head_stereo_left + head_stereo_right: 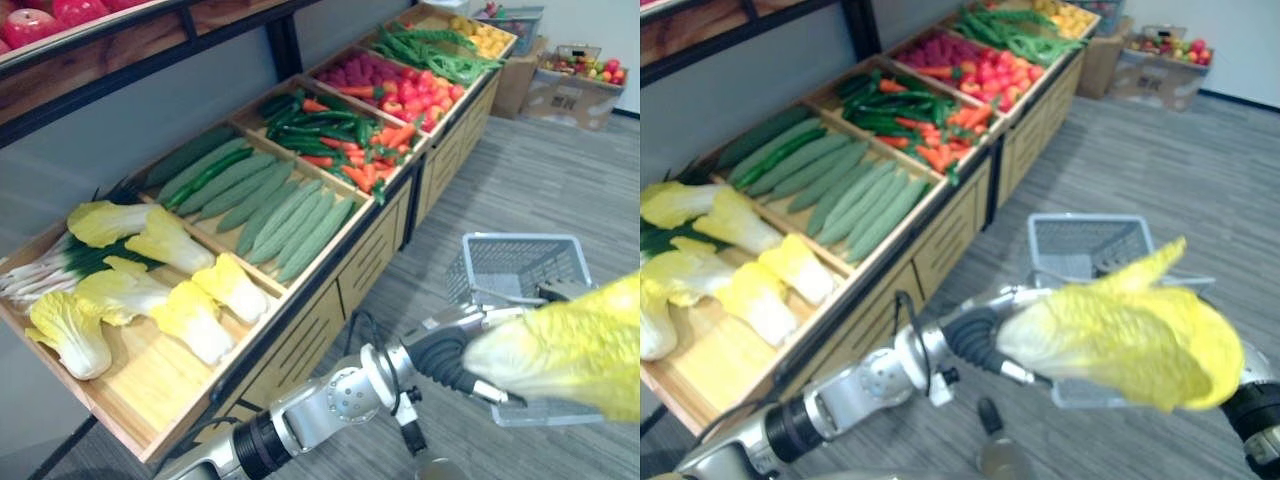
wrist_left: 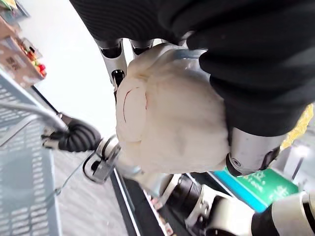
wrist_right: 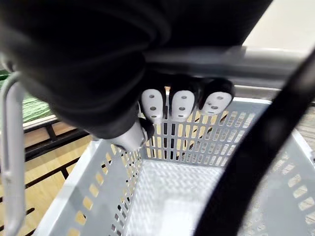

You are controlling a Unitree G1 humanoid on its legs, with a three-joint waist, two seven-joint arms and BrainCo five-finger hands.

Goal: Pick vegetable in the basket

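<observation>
Produce stall (image 1: 330, 305) runs along the left, near to far: cabbage tray (image 1: 150, 385) nearest, then cucumbers (image 1: 280, 215), then chillies and carrots (image 1: 340, 140)

Grey plastic basket (image 1: 520, 262) is on the right, off the stall, hanging from my right hand (image 3: 179, 101). Fingers are hooked over its handle (image 3: 231, 61), grip looks firm. Basket interior reads empty in the right wrist view

Picked cabbage (image 1: 1120, 340) is in my left hand (image 2: 246, 147), fingers and thumb wrapped round the white stalk end, yellow leaves pointing right. It's up in the air at the near side of the basket, overlapping the near rim in the head views, not inside

Status: pick done, carry looks mostly done. Left to do: get the cabbage over the opening, lower it, let go. Leaf end is wide against the basket mouth, so I'd lay it in lengthwise. Can't judge its height above the rim from these views
</observation>
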